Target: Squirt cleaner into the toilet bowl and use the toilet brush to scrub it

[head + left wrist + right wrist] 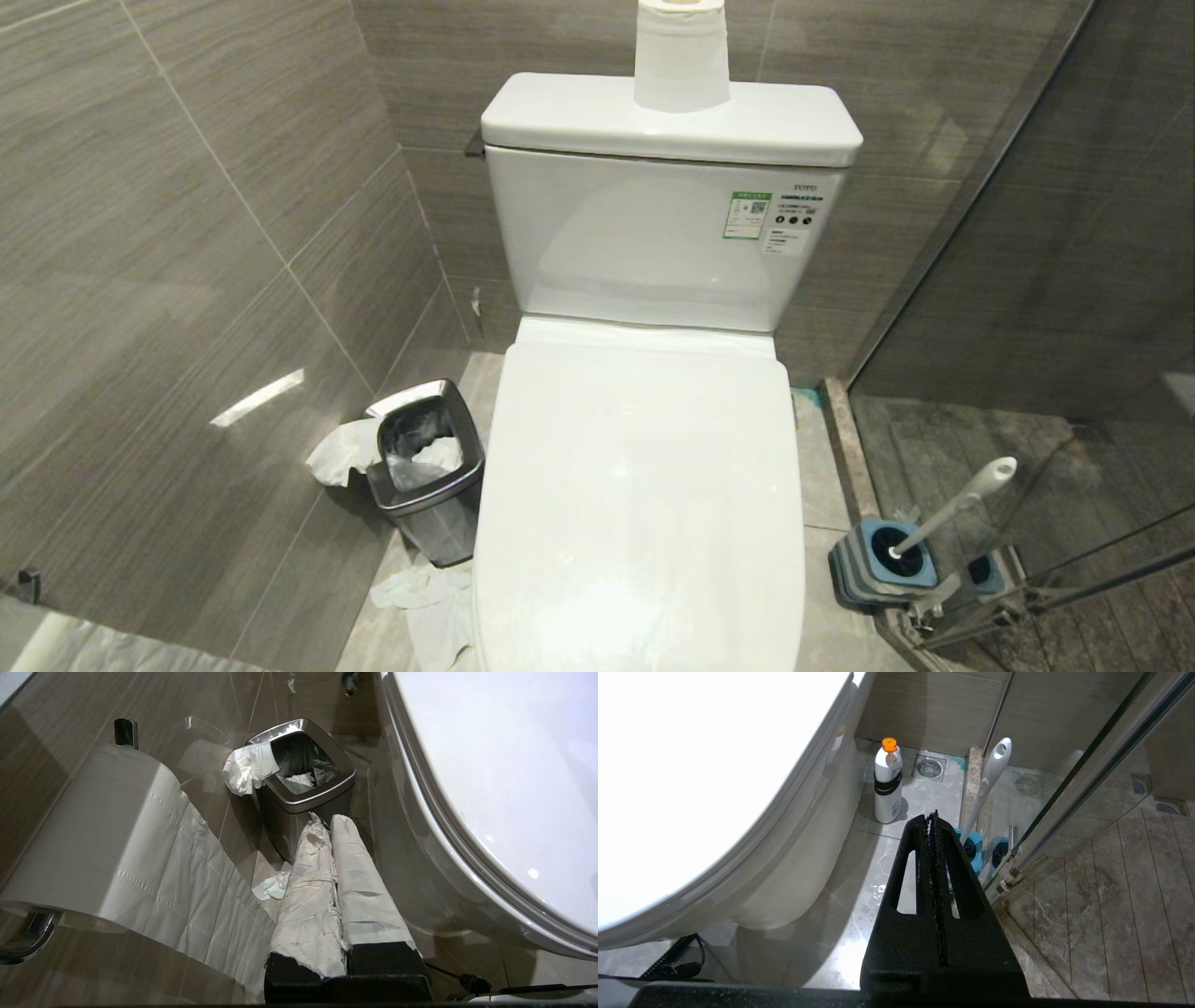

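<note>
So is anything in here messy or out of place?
Yes. Crumpled tissue hangs over the bin rim, and more lies on the floor beside the toilet. The left gripper is oddly wrapped in paper.

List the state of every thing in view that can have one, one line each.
White toilet lid: closed over the bowl.
Square steel waste bin: open-topped, tissue draped over its rim.
White-grey toilet brush: standing tilted in its blue-and-grey holder.
White cleaner bottle with orange cap: upright on the floor, capped.
Wall-mounted toilet paper roll: partly unrolled, hanging.
Left gripper: shut, empty, fingers paper-wrapped.
Right gripper: shut, empty.
</note>
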You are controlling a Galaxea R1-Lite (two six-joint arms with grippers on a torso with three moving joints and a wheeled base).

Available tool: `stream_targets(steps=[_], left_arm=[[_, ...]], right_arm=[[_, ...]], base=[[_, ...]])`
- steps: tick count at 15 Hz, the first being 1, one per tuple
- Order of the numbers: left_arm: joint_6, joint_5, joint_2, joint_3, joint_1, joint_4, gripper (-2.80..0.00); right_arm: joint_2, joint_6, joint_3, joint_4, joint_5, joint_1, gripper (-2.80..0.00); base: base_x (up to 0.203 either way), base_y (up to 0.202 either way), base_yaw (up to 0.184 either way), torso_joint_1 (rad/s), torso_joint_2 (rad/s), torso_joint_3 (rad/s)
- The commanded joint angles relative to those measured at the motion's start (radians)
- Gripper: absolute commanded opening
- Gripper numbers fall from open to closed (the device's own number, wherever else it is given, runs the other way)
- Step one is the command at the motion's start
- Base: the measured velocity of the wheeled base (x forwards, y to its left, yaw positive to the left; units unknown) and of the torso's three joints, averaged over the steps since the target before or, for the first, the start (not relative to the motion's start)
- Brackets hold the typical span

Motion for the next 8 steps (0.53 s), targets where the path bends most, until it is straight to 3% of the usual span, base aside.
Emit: stream_targets(steps=[1,8], left_arm=[[0.0,0.0,0.001,0.0,0.001,0.0,-2.8],[0.0,0.0,0.001,0.0,0.001,0.0,-2.8]], right_arm=[[0.001,0.0,-0.001,0.0,0.0,0.0,-2.8],[0.001,0.0,-0.001,0.0,0.0,0.0,-2.8]], base=[[0.0,0.0,0.0,0.0,0.0,0.0],[0.0,0.0,0.0,0.0,0.0,0.0]])
